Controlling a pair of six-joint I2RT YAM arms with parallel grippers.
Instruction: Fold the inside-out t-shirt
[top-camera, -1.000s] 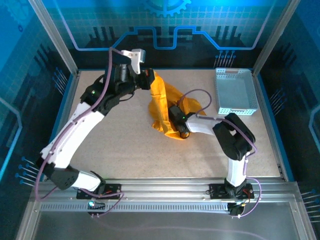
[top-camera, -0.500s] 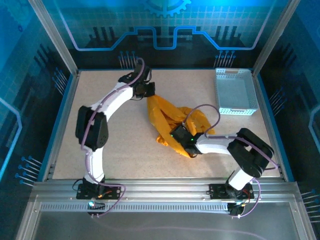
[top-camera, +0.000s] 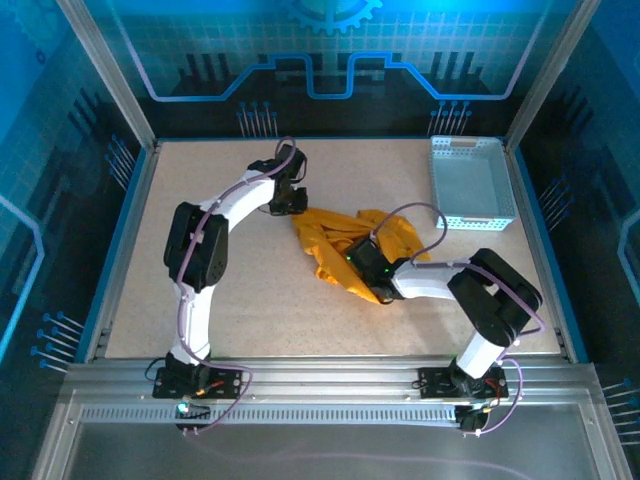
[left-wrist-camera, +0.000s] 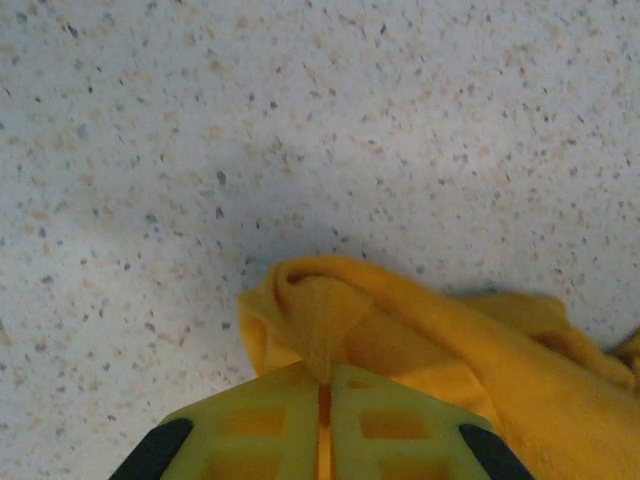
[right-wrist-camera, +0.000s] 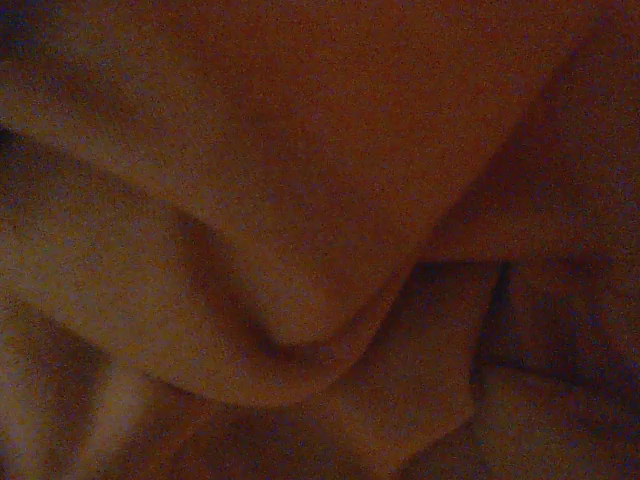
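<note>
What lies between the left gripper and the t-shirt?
Nothing: in the left wrist view the left gripper has its jaws shut on a raised fold of the t-shirt.

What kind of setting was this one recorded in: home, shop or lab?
Most likely a lab robot cell: a speckled tabletop fenced by aluminium posts and blue printed panels, with the left arm and right arm bolted to a metal rail at its near edge, an orange t-shirt between them.
</note>
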